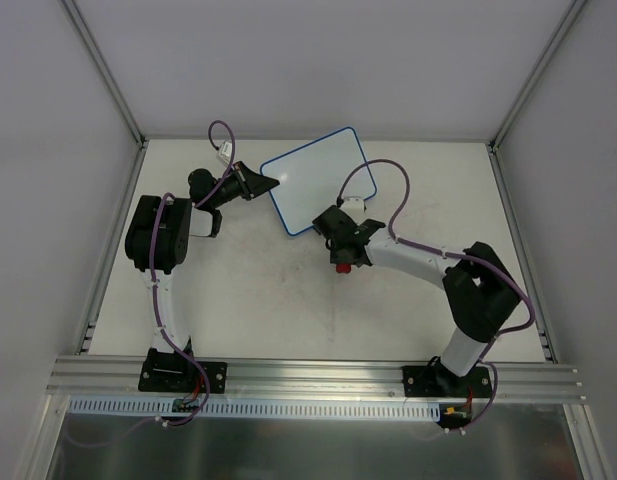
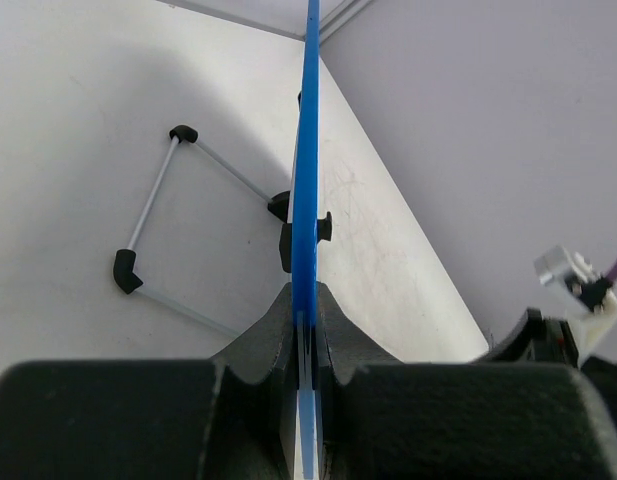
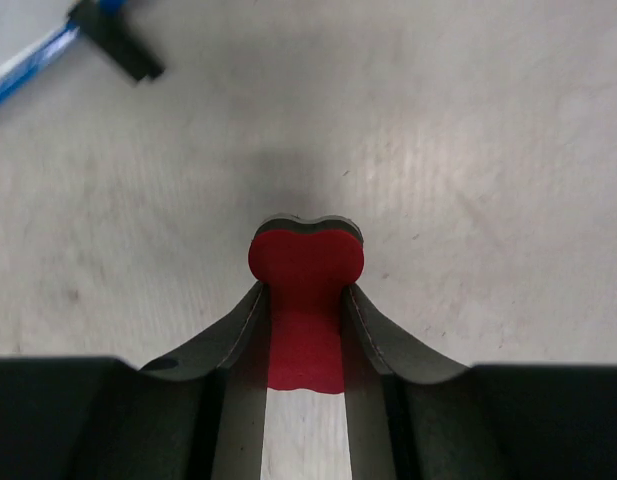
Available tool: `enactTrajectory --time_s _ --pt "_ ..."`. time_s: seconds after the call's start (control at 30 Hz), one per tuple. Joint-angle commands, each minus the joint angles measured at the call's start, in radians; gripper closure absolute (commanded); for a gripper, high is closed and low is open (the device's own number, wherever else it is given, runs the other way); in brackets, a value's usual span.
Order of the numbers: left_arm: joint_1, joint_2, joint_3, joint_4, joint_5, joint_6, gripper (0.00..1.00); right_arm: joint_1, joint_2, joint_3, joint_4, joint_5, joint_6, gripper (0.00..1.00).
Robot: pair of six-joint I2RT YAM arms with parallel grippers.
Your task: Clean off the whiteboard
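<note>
1. One whiteboard [image 1: 323, 175], white-faced, blue-rimmed, round-cornered, is seen near the bench's [image 1: 258, 300] far edge.
2. Its left edge is clamped by the left gripper [image 1: 271, 182].
3. One red eraser [image 1: 342, 268] is pinched by the right gripper [image 1: 344, 256], mid-bench.

Whiteboard [image 1: 323, 180] white, blue rim; eraser [image 3: 306, 265] red; table [image 1: 278, 310] off-white

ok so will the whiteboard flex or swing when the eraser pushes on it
Likely stiff: the whiteboard shows a thin blue rim running straight out of the left pincer. Likely light, being so thin. Clamped at one edge only, it may pivot or slip when the red eraser in the right pincer presses far from that grip.
</note>
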Motion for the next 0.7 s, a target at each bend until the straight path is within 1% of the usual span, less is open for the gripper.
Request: enactTrajectory --time_s 0.0,0.2,0.27,0.33,0.37,0.43,0.47,0.5,0.53,0.57,0.6,0.63,0.67 --pt "-0.009 -0.062 -0.006 0.236 0.047 0.002 0.98 0.072 -0.004 -0.029 -0.072 -0.094 -0.099 1.00" --pt "-0.009 -0.066 -0.009 0.236 0.047 0.000 0.98 0.112 0.002 -0.050 -0.055 -0.171 -0.134 1.00" --pt "-0.009 -0.068 -0.010 0.236 0.047 0.000 0.98 0.114 0.013 -0.047 -0.049 -0.182 -0.137 0.93" --pt "-0.009 -0.068 -0.010 0.236 0.047 0.002 0.98 0.117 0.027 -0.043 -0.041 -0.208 -0.145 0.91" --pt "-0.009 -0.068 -0.010 0.236 0.047 0.000 0.97 0.117 0.038 -0.038 -0.039 -0.212 -0.143 0.87" --pt "-0.009 -0.069 -0.012 0.236 0.047 0.000 0.95 0.120 0.047 -0.038 -0.029 -0.228 -0.143 0.71" --pt "-0.007 -0.069 -0.012 0.236 0.047 0.003 0.90 0.121 0.050 -0.038 -0.032 -0.220 -0.137 0.49" --pt "-0.009 -0.071 -0.013 0.236 0.047 0.003 0.86 0.123 0.047 -0.043 -0.027 -0.209 -0.129 0.36" --pt "-0.009 -0.074 -0.013 0.236 0.047 0.003 0.84 0.124 0.045 -0.047 -0.013 -0.217 -0.132 0.33" --pt "-0.009 -0.074 -0.015 0.236 0.047 0.006 0.82 0.126 0.039 -0.050 -0.006 -0.220 -0.135 0.26" --pt "-0.007 -0.075 -0.018 0.234 0.044 0.008 0.77 0.128 0.033 -0.055 -0.004 -0.217 -0.134 0.19" --pt "-0.007 -0.077 -0.018 0.234 0.043 0.008 0.75 0.129 0.021 -0.057 0.001 -0.212 -0.132 0.18" --pt "-0.006 -0.077 -0.019 0.234 0.043 0.008 0.73 0.129 0.016 -0.058 -0.001 -0.211 -0.135 0.11"
